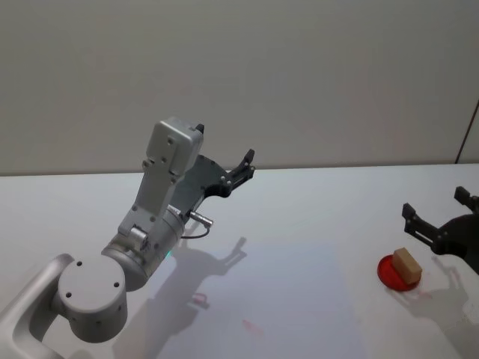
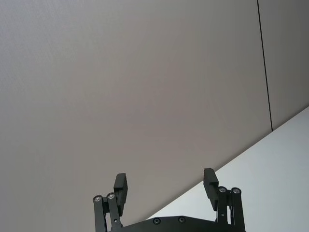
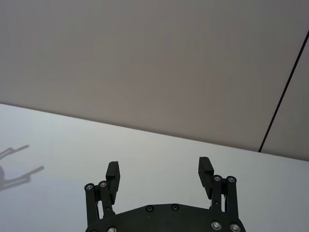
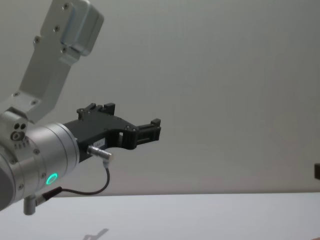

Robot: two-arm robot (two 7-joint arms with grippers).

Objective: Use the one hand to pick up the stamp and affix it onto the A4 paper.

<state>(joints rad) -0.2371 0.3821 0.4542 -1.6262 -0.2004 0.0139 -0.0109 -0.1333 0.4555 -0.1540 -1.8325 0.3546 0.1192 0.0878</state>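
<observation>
The pick-up has not begun; this looks like the approach. The wooden stamp stands untouched on a round red ink pad at the right of the white desk. The right gripper hangs near it on the far side, jaws spread wide and empty, pointed across the desk towards the wall rather than down at the block. The left gripper is held high over the left of the desk, its jaws open too, apparently parked.

Next, I'd say, the right gripper must tip downward, settle its jaws either side of the stamp and close. Then it must carry the stamp left to the pale sheet, which I can barely tell from the desk.
</observation>
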